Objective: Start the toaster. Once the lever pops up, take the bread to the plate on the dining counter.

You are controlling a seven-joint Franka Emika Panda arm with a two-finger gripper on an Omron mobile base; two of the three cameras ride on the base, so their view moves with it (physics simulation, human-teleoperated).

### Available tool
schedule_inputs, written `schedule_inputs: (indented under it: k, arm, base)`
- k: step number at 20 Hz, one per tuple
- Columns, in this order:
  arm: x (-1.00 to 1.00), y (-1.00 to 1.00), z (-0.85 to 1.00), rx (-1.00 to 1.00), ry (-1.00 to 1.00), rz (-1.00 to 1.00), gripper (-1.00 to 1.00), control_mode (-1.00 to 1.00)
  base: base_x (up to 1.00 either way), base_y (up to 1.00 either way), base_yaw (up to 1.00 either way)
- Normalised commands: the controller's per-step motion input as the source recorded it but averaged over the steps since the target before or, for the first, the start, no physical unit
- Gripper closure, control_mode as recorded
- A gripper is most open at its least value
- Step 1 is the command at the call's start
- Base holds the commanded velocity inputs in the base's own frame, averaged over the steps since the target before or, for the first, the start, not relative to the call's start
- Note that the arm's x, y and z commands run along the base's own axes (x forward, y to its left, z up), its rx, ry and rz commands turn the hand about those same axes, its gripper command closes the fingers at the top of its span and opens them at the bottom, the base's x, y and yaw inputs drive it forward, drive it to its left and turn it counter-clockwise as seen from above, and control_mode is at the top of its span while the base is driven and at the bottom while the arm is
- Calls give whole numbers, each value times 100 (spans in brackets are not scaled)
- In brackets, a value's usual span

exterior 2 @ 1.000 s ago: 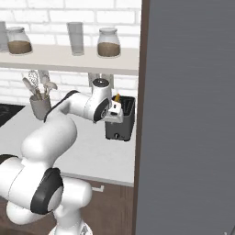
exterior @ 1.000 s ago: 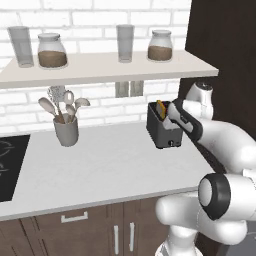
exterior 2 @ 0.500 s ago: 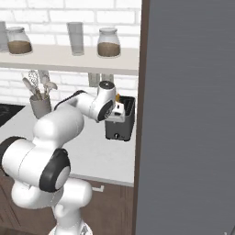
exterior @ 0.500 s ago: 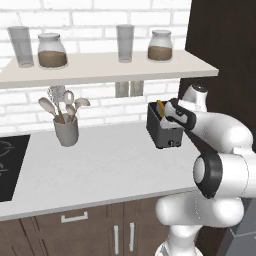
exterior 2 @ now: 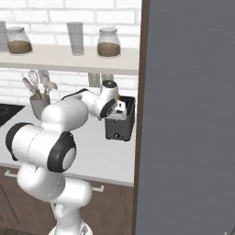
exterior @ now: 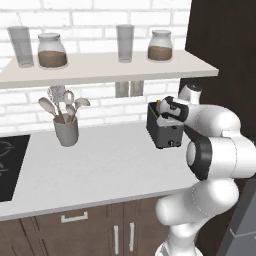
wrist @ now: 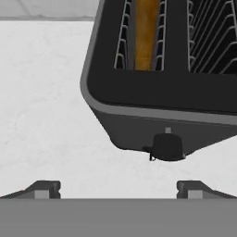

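One long white bench (exterior: 100,170) on dark brown wood cabinets (exterior: 100,235) carries everything; white brick wall (exterior: 100,100) behind it, a pale shelf (exterior: 100,67) above, a tall dark panel (exterior 2: 193,114) at the right end.

Shelf load, as seen from the left base view: clear glass tumbler (exterior: 21,46), glass jar with brown contents (exterior: 51,50), second tumbler (exterior: 125,43), second brown-filled jar (exterior: 161,46). Black cooktop (exterior: 10,165) sits at the bench's far left edge.

White robot arm (exterior: 215,150) reaches across to the small dark grey boxy two-slot toaster (exterior: 163,130), which stands on the bench near the dark panel, right of the grey utensil cup holding spoons and a whisk (exterior: 65,130), well apart from it.

Pincer (wrist: 118,187) is open, jaws wide, nothing between them. In the hand view it hovers just outside the toaster's end face, in line with the dark lever knob (wrist: 167,146) high on that face, not touching it. In the right base view the pincer (exterior 2: 120,108) sits over the toaster's top edge on its near-left side.

Golden-tan slice of bread (wrist: 146,32) is down in one toaster slot, between the wire guides; the slot beside it shows bare wires. From the left base view a sliver of the bread (exterior: 159,106) pokes above the toaster top, next to the hand.
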Motion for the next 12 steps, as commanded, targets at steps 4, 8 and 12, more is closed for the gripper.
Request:
schedule_inputs:
  k: [4, 8, 12]
  arm:
    - [22, 0, -30, 0, 0, 2, -100, -100]
    - [20, 0, -26, 0, -2, 2, -100, -100]
    - [19, 0, -12, 0, -6, 3, -100, -100]
  base:
    - [0, 0, 0]
    - [0, 0, 0]
    - [0, 0, 0]
